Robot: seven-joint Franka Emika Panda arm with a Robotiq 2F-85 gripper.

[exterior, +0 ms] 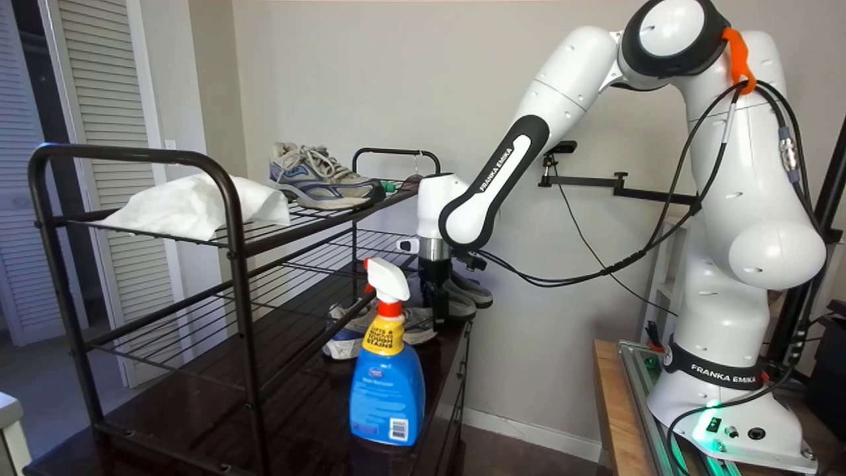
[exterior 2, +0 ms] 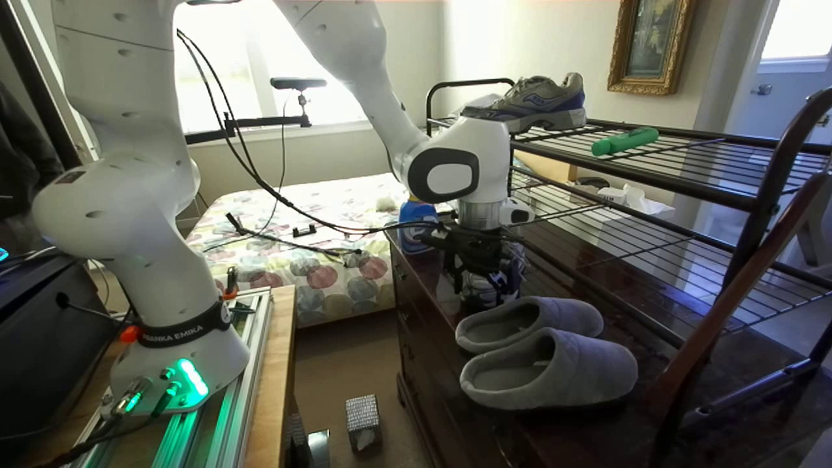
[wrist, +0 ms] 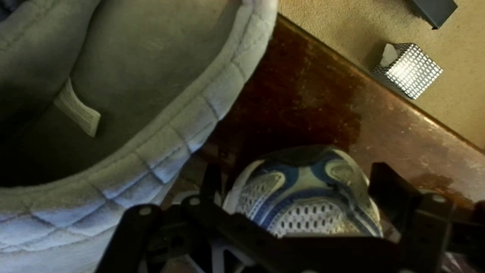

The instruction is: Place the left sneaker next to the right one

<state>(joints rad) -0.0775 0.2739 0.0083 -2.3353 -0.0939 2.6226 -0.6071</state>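
Observation:
A grey-white sneaker with blue trim point(exterior: 344, 340) stands on the dark dresser top point(exterior: 310, 423), under my gripper. In the wrist view its toe point(wrist: 307, 204) lies between my two fingers, with small gaps at the sides; its rear part is hidden below the gripper body. My gripper point(wrist: 297, 178) is open and straddles the toe, pointing down; in an exterior view the gripper point(exterior 2: 486, 286) covers much of this sneaker. The matching sneaker point(exterior: 324, 182) stands on the top shelf of the rack, and also shows in an exterior view point(exterior 2: 543, 104).
Grey slippers point(exterior 2: 549, 370) stand close beside the gripper; one slipper point(wrist: 212, 104) fills the wrist view's left. A blue spray bottle point(exterior: 386, 390) stands on the dresser. The black wire rack point(exterior: 244, 330) rises alongside, bearing a white cloth point(exterior: 185, 205) and a green object point(exterior 2: 625, 141).

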